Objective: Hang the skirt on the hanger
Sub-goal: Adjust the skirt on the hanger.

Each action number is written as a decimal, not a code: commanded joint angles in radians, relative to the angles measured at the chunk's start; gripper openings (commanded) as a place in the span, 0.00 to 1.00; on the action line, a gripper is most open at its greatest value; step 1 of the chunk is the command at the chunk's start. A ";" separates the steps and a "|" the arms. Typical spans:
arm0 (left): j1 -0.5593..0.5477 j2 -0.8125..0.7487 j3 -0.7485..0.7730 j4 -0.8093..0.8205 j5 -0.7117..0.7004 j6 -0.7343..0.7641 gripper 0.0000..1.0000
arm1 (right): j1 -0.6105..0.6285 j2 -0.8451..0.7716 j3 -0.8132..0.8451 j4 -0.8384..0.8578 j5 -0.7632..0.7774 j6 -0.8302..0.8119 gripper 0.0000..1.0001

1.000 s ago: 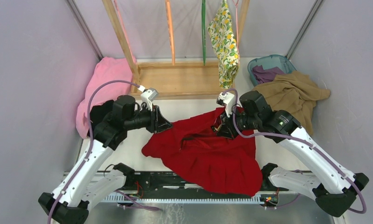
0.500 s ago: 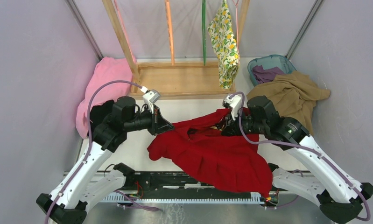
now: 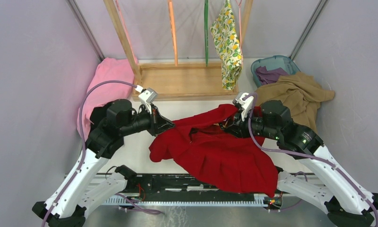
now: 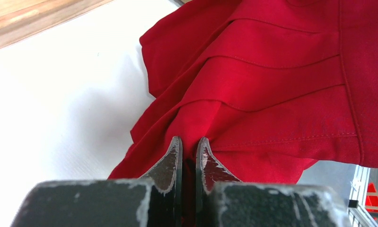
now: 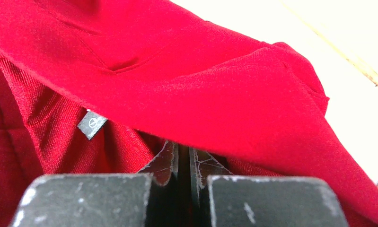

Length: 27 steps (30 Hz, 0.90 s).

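Note:
The skirt point(image 3: 227, 42), cream with lemons and leaves, hangs from the top of the wooden rack at the back. A thin pink hanger point(image 3: 239, 21) shows beside its right edge. Both grippers are well in front of it, on a plain red garment point(image 3: 215, 151) held up above the table. My left gripper point(image 3: 169, 125) point(image 4: 189, 142) is shut on the red garment's point(image 4: 272, 85) left edge, with cloth pinched between the fingers. My right gripper point(image 3: 226, 127) point(image 5: 183, 147) is shut on red cloth under a fold of the red garment point(image 5: 201, 85), which hides its tips.
The rack's wooden base point(image 3: 182, 80) lies behind the arms, with an orange hanger point(image 3: 172, 33) and a green hanger point(image 3: 206, 33) above it. A pink cloth point(image 3: 106, 80) lies back left. A tan garment point(image 3: 295, 97) and a teal basket point(image 3: 272, 64) are back right.
My left gripper has shut on the red garment's edge. The right arm has risen a little with its hold, and the cloth is now stretched between the two grippers.

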 commanded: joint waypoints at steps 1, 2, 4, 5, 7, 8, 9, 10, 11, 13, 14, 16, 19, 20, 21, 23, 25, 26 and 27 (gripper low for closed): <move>0.067 0.011 0.012 -0.145 -0.621 -0.028 0.03 | -0.016 -0.101 0.046 -0.038 0.054 0.033 0.01; 0.067 0.010 0.014 -0.155 -0.665 -0.032 0.03 | -0.016 -0.101 0.049 -0.047 0.048 0.032 0.01; 0.067 0.002 0.016 -0.172 -0.755 -0.034 0.03 | -0.018 -0.103 0.058 -0.067 0.044 0.028 0.01; 0.066 -0.001 0.021 -0.181 -0.794 -0.033 0.04 | -0.017 -0.103 0.060 -0.074 0.041 0.027 0.01; 0.067 0.005 0.035 -0.199 -0.844 -0.030 0.05 | -0.016 -0.108 0.058 -0.079 0.043 0.024 0.01; 0.067 0.011 0.043 -0.208 -0.864 -0.030 0.07 | -0.017 -0.107 0.054 -0.078 0.041 0.024 0.01; 0.067 0.017 0.051 -0.216 -0.872 -0.029 0.12 | -0.016 -0.104 0.054 -0.080 0.035 0.024 0.01; 0.066 0.023 0.058 -0.219 -0.875 -0.029 0.22 | -0.015 -0.097 0.053 -0.083 0.026 0.023 0.01; 0.066 0.026 0.068 -0.221 -0.870 -0.029 0.27 | -0.016 -0.089 0.054 -0.088 0.018 0.022 0.01; 0.066 0.027 0.091 -0.225 -0.857 -0.025 0.34 | -0.017 -0.083 0.052 -0.085 0.025 0.022 0.01; 0.067 0.024 0.103 -0.230 -0.861 -0.024 0.40 | -0.017 -0.081 0.051 -0.085 0.030 0.021 0.01; 0.066 0.022 0.129 -0.235 -0.850 -0.013 0.45 | -0.018 -0.074 0.051 -0.084 0.044 0.021 0.01; 0.067 0.021 0.151 -0.247 -0.813 -0.005 0.46 | -0.017 -0.067 0.053 -0.081 0.053 0.024 0.01; 0.066 0.021 0.151 -0.248 -0.784 -0.007 0.46 | -0.017 -0.066 0.054 -0.075 0.054 0.025 0.01; 0.066 0.020 0.148 -0.246 -0.742 -0.009 0.47 | -0.017 -0.066 0.053 -0.067 0.056 0.030 0.01; 0.067 0.016 0.138 -0.221 -0.625 -0.017 0.51 | -0.017 -0.062 0.052 -0.044 0.047 0.043 0.01; 0.066 -0.004 0.118 -0.156 -0.453 -0.025 0.56 | -0.017 -0.044 0.052 -0.019 0.028 0.050 0.01; 0.067 -0.016 0.114 -0.127 -0.379 -0.034 0.60 | -0.016 -0.031 0.051 -0.009 0.028 0.052 0.01; 0.066 -0.024 0.118 -0.104 -0.308 -0.042 0.66 | -0.016 -0.024 0.049 0.001 0.032 0.052 0.01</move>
